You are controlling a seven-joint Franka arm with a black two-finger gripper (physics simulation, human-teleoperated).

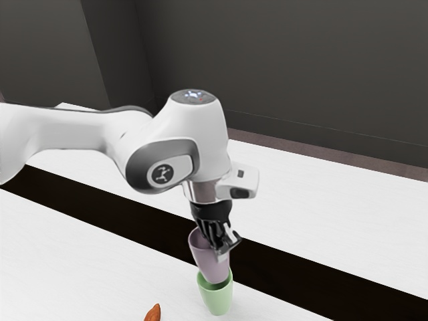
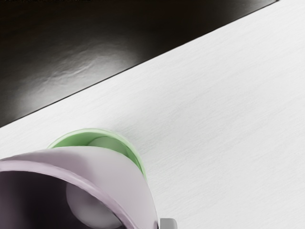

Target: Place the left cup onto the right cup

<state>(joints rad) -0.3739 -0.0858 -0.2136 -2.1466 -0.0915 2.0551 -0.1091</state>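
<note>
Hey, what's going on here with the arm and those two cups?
The robot arm's gripper pinches the rim of the purple cup and holds it, tilted, directly over the green cup. The purple cup's base sits at the green cup's mouth, apparently just entering it, though I cannot tell whether it is fully seated. The green cup stands upright on the white table, with a small orange object lying nearby.
</note>
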